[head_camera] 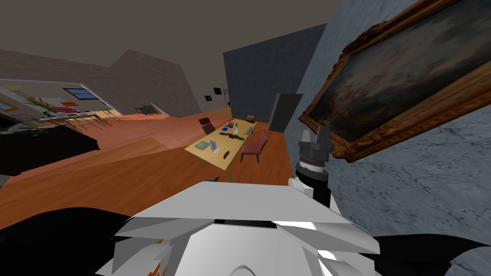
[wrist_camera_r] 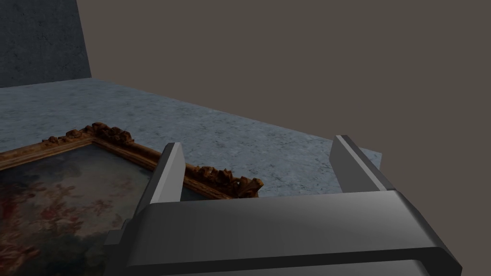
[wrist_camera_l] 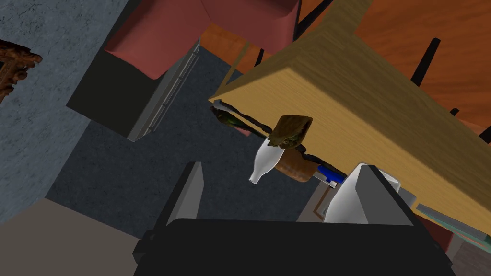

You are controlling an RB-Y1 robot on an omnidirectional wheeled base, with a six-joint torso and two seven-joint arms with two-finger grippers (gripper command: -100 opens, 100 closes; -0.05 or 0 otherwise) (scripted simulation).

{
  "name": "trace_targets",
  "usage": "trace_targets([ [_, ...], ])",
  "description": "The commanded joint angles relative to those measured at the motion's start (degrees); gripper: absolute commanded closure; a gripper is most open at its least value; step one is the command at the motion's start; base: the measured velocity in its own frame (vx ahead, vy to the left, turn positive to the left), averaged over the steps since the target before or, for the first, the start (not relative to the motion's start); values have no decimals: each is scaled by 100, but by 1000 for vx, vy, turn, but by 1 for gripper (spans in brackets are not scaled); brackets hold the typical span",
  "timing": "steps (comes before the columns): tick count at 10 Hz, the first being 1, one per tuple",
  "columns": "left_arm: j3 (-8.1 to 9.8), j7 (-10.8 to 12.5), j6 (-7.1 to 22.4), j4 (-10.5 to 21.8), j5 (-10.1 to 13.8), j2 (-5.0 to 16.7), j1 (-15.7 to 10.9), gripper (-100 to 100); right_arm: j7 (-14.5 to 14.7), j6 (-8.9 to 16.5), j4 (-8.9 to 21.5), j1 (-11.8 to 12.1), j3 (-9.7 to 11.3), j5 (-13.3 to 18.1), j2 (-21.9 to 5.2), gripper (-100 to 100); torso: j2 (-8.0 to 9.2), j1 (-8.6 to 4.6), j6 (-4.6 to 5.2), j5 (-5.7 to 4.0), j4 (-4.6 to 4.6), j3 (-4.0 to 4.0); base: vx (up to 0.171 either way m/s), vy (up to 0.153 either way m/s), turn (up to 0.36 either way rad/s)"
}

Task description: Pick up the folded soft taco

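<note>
Wooden floor (head_camera: 120,163) runs out to a long pale table (head_camera: 206,155) well ahead, with a red chair (head_camera: 254,146) at its side. Near one end of the table lies the folded taco (wrist_camera_l: 290,130), brown and green, near a white pitcher. The left gripper (wrist_camera_l: 278,167) points toward them from well apart, its fingers spread wide with nothing between them. The right gripper (wrist_camera_r: 258,143) is raised at my right, fingers likewise wide apart and empty.
</note>
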Motion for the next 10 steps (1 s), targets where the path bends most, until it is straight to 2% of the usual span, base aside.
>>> trace_targets([
  [1,-72,-92,-52,286,-39,119,-150,-100,0,0,0,0,0,0,0,0,0,0,0,0,0,0,107,-23,-118],
  [2,-72,-92,-52,338,-39,119,-150,-100,0,0,0,0,0,0,0,0,-3,3,3,0,0,-2,77,-17,-69],
  [4,-186,-217,-97,703,-88,333,-362,-100,0,0,0,-1,0,0,0,0,3,1,3,0,1,2,113,-30,-168],
  [7,-340,-385,-172,1277,-137,614,-686,-100,0,0,0,1,0,0,0,0,-34,-5,3,-2,-7,-19,185,-34,-203],
  [10,-468,-522,-247,1665,-165,837,-980,-100,0,0,0,1,0,0,0,0,-34,6,1,1,-7,-20,178,0,-173],
])
